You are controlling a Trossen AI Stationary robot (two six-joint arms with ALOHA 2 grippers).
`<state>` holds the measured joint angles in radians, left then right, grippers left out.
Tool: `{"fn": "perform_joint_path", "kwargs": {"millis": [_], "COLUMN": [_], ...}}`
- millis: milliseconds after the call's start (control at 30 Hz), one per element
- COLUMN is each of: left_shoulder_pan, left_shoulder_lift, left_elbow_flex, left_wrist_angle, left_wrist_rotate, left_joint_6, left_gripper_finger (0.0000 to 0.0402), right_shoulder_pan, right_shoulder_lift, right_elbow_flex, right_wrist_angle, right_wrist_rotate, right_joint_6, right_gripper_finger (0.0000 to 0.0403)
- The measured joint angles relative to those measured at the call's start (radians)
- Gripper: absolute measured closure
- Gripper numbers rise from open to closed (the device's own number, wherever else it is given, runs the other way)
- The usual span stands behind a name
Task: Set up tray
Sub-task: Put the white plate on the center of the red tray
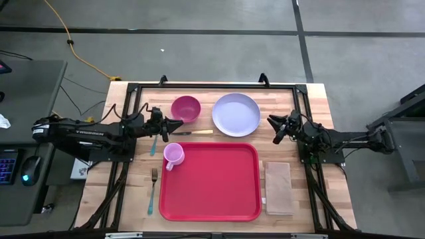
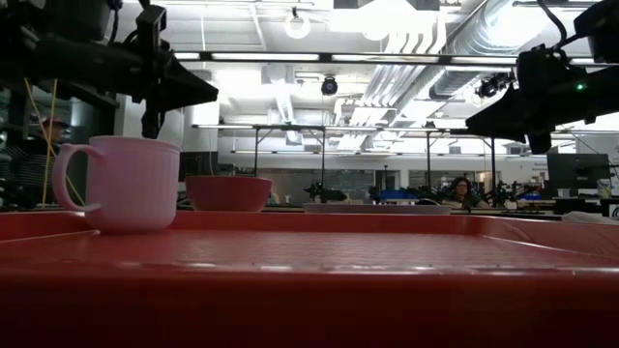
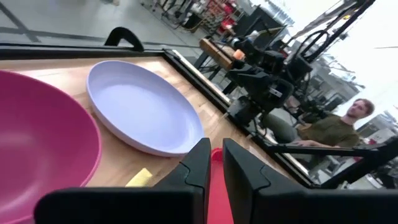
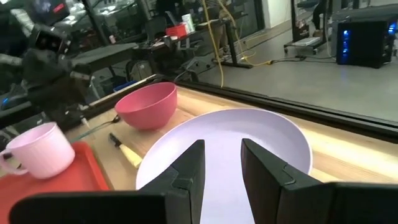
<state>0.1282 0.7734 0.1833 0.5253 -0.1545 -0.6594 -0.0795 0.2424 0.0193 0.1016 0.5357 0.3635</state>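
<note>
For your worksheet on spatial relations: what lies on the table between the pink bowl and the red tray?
In the high view, a knife lies on the wood between the pink bowl and the red tray.

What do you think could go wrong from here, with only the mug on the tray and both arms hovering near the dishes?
1. The pink mug stands in a corner of the red tray, right below the left gripper; a careless descent could knock it over.
2. The knife lies close beside the pink bowl, leaving little room for the jaws.
3. The lavender plate lies flat on the wood, so the right gripper may slip off its low rim.
</note>
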Motion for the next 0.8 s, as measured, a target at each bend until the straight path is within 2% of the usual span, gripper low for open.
{"fn": "perform_joint_path", "kwargs": {"millis": [300,667,800], "left_shoulder_pan": [-0.144,-0.214,-0.214], "left_shoulder_lift": [0.000,0.000,0.000], "left_elbow_flex": [-0.098,-0.120,-0.120], "left_wrist_angle": [0.110,0.094,0.094], "left_wrist_rotate": [-0.135,-0.139,-0.092], "left_joint_6": [-0.019,-0.025,-0.023], "left_gripper_finger": [0.0328,0.0328,0.0328], "right_shoulder_pan": [0.000,0.000,0.000], "right_shoulder_lift": [0.000,0.000,0.003], "right_elbow_flex": [0.000,0.000,0.056], "right_wrist_angle": [0.100,0.149,0.038], "right_wrist_rotate": [0.009,-0.034,-0.030], "right_joint_6": [0.002,-0.033,-0.044], "right_gripper_finger": [0.0320,0.0320,0.0320]}}
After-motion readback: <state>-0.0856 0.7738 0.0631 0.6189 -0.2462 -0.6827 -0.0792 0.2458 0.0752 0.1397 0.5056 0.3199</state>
